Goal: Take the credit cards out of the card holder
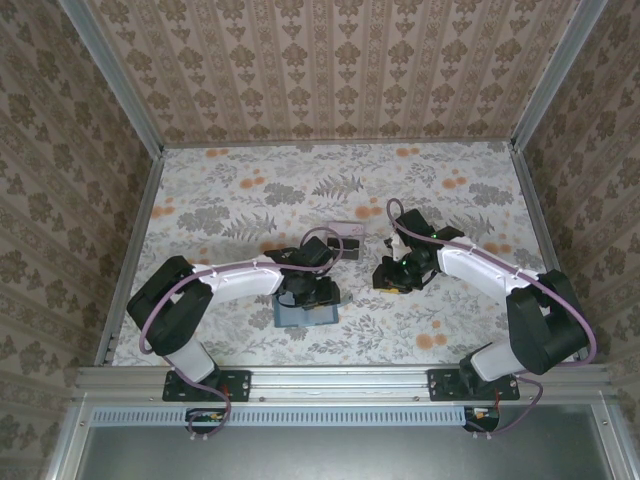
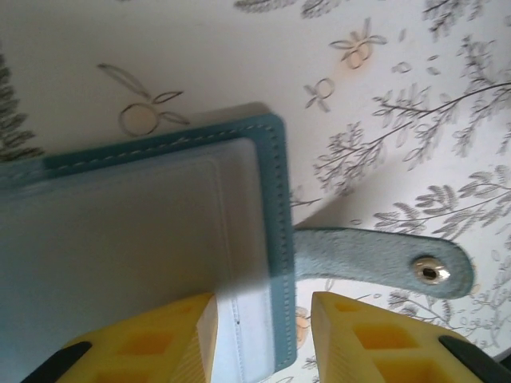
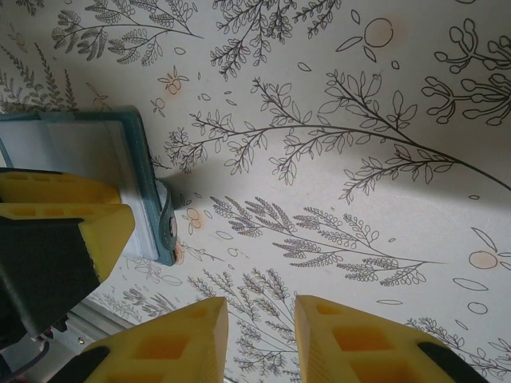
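Two claws released, wallet open, cards unaccounted for

Your flower-printed table [image 1: 220, 200] carries the teal-blue folding card holder [image 1: 305, 318], spread open by the left arm. Your left gripper [image 2: 263, 307] is released, its fingers astride the stitched edge. Your right gripper [image 3: 262, 307] hangs released over the table. Opening looks done. You cannot tell whether credit cards remain inside, or what the small pale flat piece [image 1: 345, 235] beyond is.

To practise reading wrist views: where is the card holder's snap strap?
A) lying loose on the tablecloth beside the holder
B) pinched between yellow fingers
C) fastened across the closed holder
A: the snap strap sticks out flat from the open card holder onto the tablecloth, clear of the left gripper.
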`<state>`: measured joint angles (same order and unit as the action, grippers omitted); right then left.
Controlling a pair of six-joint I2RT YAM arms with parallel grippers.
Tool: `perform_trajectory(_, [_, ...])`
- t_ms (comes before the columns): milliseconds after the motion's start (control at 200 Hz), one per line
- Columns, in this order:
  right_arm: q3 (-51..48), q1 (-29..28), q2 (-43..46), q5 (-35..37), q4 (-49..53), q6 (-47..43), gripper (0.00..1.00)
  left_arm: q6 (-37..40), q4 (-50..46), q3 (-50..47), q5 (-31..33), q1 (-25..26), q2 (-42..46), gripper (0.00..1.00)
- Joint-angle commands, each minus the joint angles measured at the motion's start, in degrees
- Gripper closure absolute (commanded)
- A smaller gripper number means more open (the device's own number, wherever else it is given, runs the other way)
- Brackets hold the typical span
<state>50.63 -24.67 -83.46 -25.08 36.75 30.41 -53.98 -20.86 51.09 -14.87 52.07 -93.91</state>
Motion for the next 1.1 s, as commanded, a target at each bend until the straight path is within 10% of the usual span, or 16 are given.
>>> perform_trajectory(0, [1.4,-0.4,-1.0,0.3,0.2,0.4,0.71,2.2,-6.6,2.2,3.2,0.3,-0.7,0.63])
perform_trajectory(1095, [1.3,-0.6,-0.7,0.7,0.6,-0.4,0.71,7.5,-37.7,23.1,22.4,8.4,-15.8,0.58])
